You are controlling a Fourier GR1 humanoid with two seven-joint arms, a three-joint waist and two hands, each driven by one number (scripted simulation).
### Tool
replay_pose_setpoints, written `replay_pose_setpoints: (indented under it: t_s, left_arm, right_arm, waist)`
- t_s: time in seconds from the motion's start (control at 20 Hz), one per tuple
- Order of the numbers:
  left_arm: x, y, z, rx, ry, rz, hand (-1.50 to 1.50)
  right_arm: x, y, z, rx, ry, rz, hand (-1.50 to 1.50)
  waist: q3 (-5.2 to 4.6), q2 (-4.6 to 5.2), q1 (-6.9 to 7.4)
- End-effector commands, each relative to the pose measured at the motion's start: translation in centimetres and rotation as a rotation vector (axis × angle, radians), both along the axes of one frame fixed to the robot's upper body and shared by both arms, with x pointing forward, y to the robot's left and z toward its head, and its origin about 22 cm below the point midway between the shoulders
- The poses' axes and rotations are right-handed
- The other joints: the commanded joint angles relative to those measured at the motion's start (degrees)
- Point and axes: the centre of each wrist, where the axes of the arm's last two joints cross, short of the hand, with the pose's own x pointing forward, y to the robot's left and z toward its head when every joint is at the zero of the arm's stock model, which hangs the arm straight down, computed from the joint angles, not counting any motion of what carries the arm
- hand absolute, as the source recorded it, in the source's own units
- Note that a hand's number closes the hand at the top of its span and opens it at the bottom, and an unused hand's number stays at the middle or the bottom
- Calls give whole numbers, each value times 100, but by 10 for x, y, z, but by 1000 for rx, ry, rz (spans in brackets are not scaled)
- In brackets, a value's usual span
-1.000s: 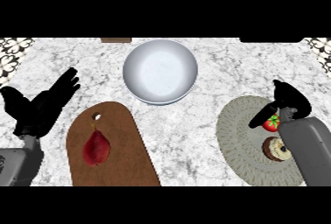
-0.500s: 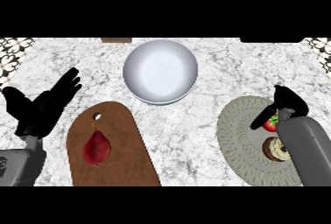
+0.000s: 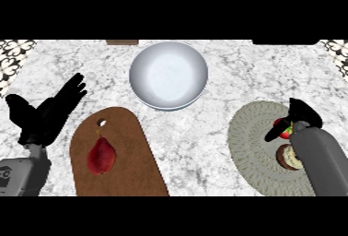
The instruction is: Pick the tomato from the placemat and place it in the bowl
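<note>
Head view — my right hand (image 3: 297,120) curled onto the tomato (image 3: 281,129) just beneath its fingers; bowl (image 3: 168,75) lies up-left of it.

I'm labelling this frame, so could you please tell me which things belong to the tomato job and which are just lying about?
Belongs to the job:
tomato, under the right hand
placemat
bowl

Just lying about:
cutting board
red fruit on that board
round brown item on the placemat
left hand, resting open

I see a grey-white marble counter (image 3: 224,97) filling the view, patterned tile (image 3: 14,57) at both far corners, even light throughout.
</note>
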Motion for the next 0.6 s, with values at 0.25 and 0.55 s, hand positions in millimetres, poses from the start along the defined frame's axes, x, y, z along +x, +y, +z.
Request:
replay_pose_setpoints:
  t_s: [0.25,0.55]
  left_arm:
    - [-7,-10,9,-1,11,0,0]
    - [-6,-4,-17,-8,27,-6,0]
  right_arm:
    - [7,-9,-10,-52,-79,56,150]
    - [5,-16,-7,-72,-99,85,150]
  waist:
    - [1,0,27]
    - [-1,-1,-4]
